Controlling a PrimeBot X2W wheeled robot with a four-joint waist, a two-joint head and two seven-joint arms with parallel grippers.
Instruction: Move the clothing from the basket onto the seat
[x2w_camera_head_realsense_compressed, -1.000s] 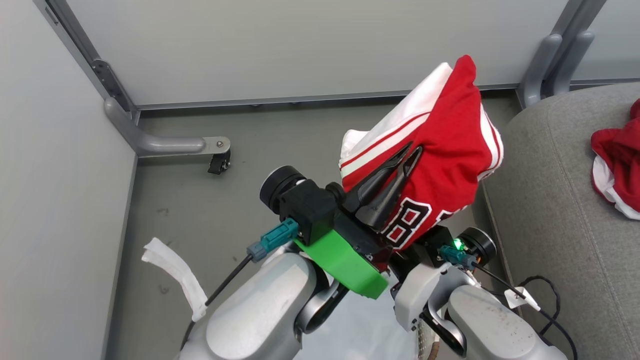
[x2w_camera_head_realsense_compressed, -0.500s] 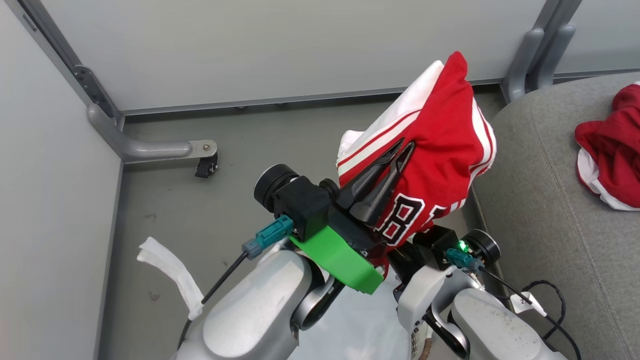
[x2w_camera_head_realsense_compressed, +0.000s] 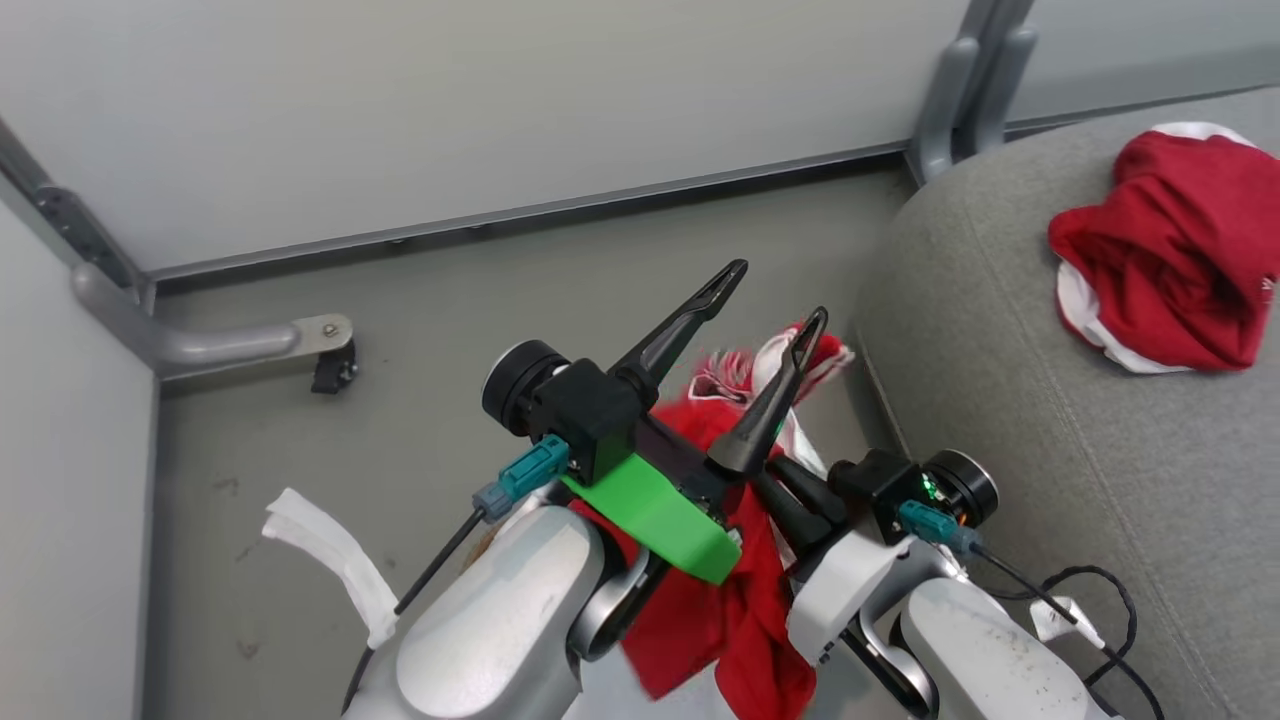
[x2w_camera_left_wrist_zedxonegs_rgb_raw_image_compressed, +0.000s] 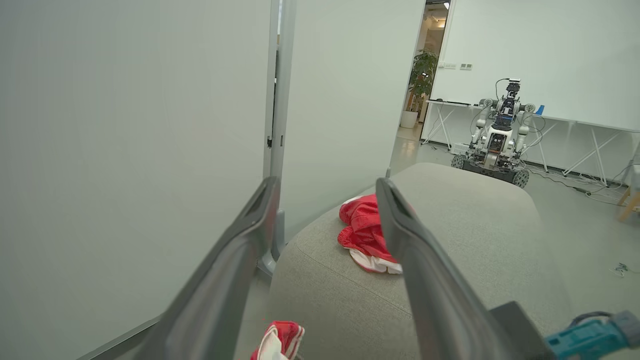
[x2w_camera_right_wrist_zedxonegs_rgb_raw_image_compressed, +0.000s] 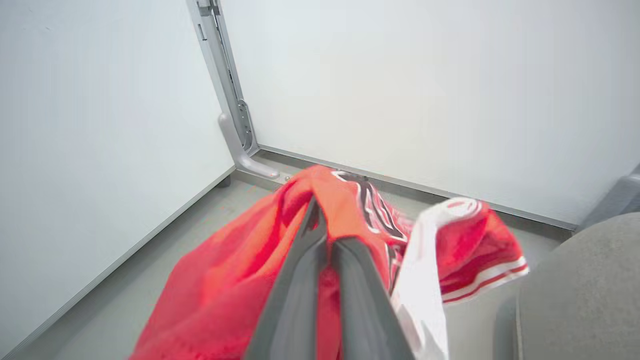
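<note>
My left gripper (x2w_camera_head_realsense_compressed: 775, 297) stands open with nothing between its fingers, raised over the floor just left of the seat (x2w_camera_head_realsense_compressed: 1010, 400). Below it hangs a red garment with white stripes (x2w_camera_head_realsense_compressed: 720, 600), low between my two forearms. In the right wrist view my right gripper (x2w_camera_right_wrist_zedxonegs_rgb_raw_image_compressed: 318, 207) is shut on this garment (x2w_camera_right_wrist_zedxonegs_rgb_raw_image_compressed: 225, 280), whose dark lettering shows beyond the fingertips. A second red garment with white trim (x2w_camera_head_realsense_compressed: 1170, 260) lies bunched on the grey seat; in the left wrist view it (x2w_camera_left_wrist_zedxonegs_rgb_raw_image_compressed: 365, 230) shows between the open fingers (x2w_camera_left_wrist_zedxonegs_rgb_raw_image_compressed: 235, 270). The basket is partly in view.
Pale partition walls close off the far side and the left. A metal partition foot with a caster (x2w_camera_head_realsense_compressed: 320, 350) sits on the grey floor. A white strip (x2w_camera_head_realsense_compressed: 330, 560) hangs by my left forearm, and a black cable (x2w_camera_head_realsense_compressed: 1090, 610) lies by the seat. Another robot (x2w_camera_left_wrist_zedxonegs_rgb_raw_image_compressed: 495, 135) stands far off.
My left gripper has opened and let go of the red garment, which has dropped from high above the arms and now hangs low from the right gripper. The head camera has turned right.
</note>
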